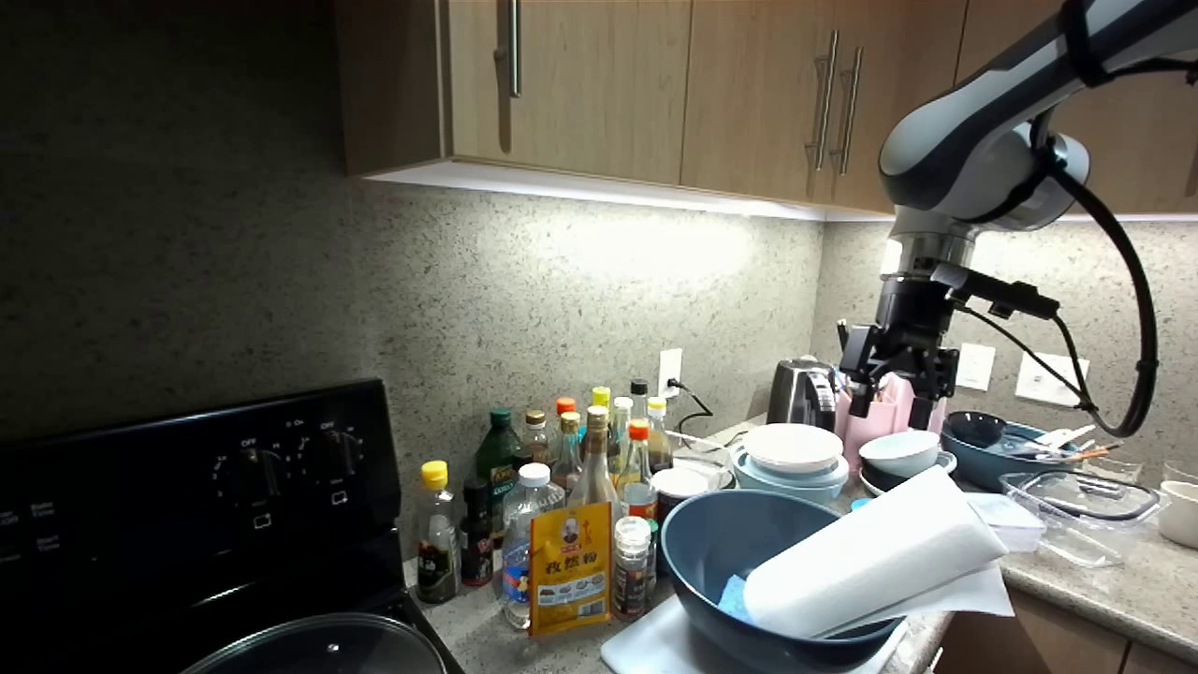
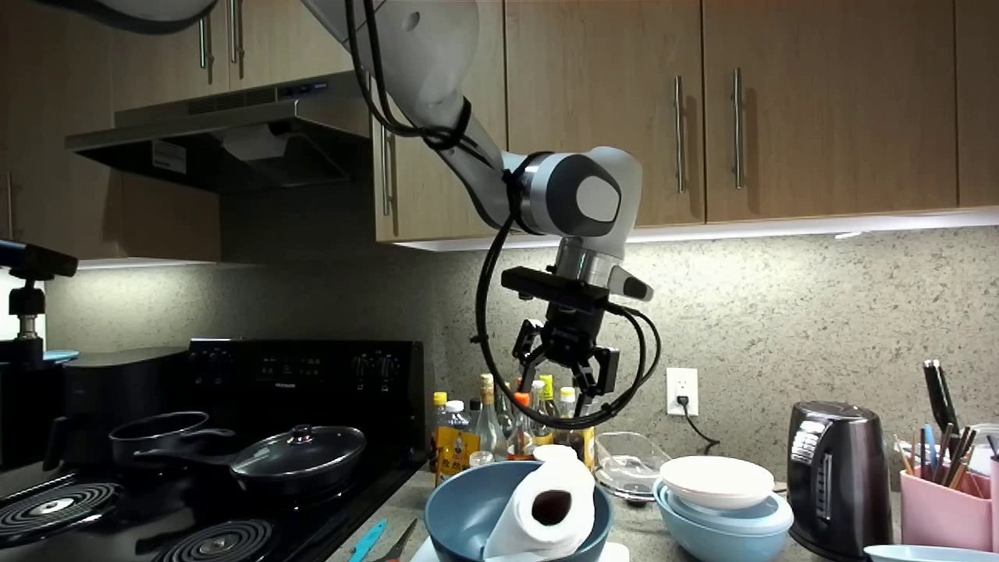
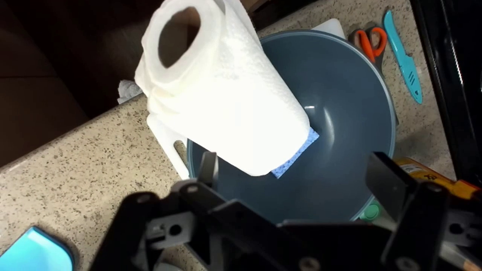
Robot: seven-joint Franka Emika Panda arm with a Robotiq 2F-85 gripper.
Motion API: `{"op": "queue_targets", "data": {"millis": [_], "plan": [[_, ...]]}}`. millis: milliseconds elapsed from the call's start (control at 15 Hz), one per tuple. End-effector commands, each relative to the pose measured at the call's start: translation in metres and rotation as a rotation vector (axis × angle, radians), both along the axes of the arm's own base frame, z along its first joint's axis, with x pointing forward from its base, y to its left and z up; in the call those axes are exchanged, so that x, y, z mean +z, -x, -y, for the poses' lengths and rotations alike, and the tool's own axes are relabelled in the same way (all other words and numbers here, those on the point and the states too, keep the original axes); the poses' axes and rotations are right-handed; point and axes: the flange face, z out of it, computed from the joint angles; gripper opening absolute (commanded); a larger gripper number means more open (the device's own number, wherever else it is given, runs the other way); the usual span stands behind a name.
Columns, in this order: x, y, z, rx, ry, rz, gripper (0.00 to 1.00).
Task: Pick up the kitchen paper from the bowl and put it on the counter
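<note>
The kitchen paper [image 1: 870,557], a thick white roll, leans inside the large blue-grey bowl [image 3: 350,94] with its hollow end sticking out over the rim. A loose sheet hangs from it in an exterior view. Beneath its lower end a blue sponge [image 3: 295,154] peeks out. High above the bowl hangs my gripper [image 2: 554,390], pointing down, its jaws spread wide with nothing between them. In the wrist view the roll lies beyond the gripper [image 3: 292,163], nearer the left finger and apart from it. Speckled counter [image 3: 109,162] surrounds the bowl.
A white board [image 1: 646,646] lies under the bowl. Bottles and a yellow packet [image 1: 571,566] crowd one side, stacked dishes [image 2: 718,480] another. Scissors [image 3: 371,45] and a turquoise knife [image 3: 406,67] lie between bowl and black stove [image 2: 257,499]. The counter's edge runs close by the bowl.
</note>
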Motion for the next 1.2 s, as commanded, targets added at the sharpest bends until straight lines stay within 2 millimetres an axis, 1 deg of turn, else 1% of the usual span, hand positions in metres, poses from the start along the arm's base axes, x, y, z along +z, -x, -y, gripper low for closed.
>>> {"op": "queue_targets", "data": {"millis": [0, 533, 600, 1133], "plan": [[0.0039, -0.0014, 0.0009, 0.009, 0.018, -0.013, 1.0], [0.0078, -0.0022, 0.0005, 0.022, 0.031, -0.006, 1.0], [0.0036, -0.002, -0.0003, 0.016, 0.019, 0.0, 1.0], [0.0037, -0.0024, -0.0009, 0.017, 0.019, 0.0, 1.0]]}}
